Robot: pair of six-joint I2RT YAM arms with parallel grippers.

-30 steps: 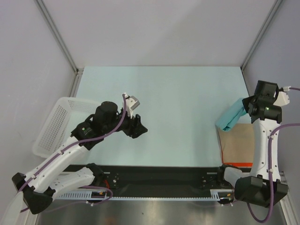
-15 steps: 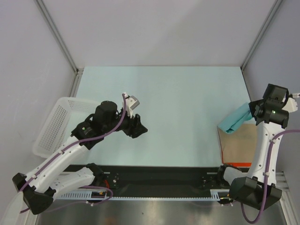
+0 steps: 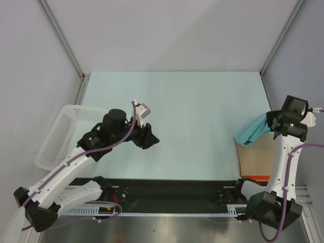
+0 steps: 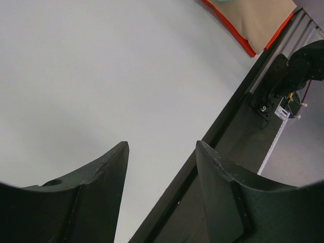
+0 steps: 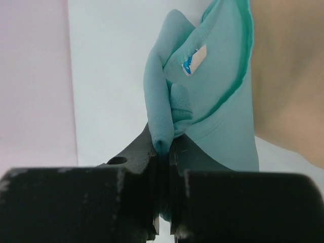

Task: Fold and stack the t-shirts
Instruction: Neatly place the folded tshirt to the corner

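Three t-shirts (image 3: 251, 132); one basket (image 3: 56, 136); two end effectors, left (image 3: 147, 136) and right (image 3: 272, 123).

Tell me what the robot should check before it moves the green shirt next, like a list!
1. Right gripper grips the t-shirt: ok, jaws shut on a fold of cloth.
2. Shirt neatly folded: cannot tell, it hangs bunched from the grip.
3. Stack of folded t-shirts has room: ok, the part in view is bare.
4. Left gripper free to help: ok, open and holding nothing above the table.
5. Left arm clear of the shirt: ok, it is far across the table, beside the basket.
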